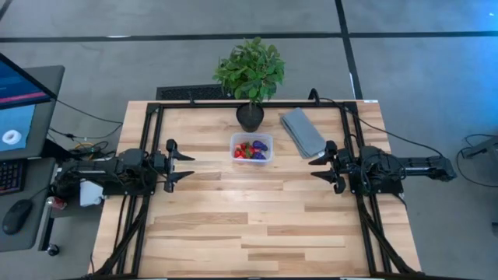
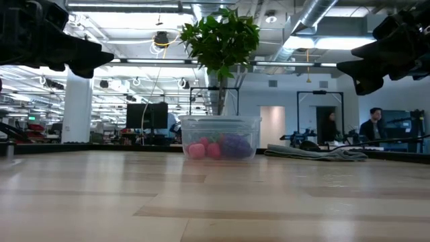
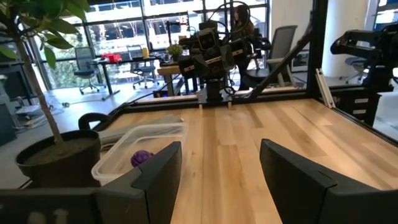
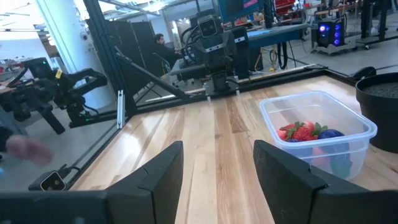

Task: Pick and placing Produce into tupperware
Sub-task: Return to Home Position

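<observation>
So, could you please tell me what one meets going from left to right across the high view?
Computer mouse → left gripper → tupperware holding the produce → right gripper. The plant and grey cloth overlap others, so they are left out.

Concrete floor; office chairs; exposed ceiling ducts.
</observation>
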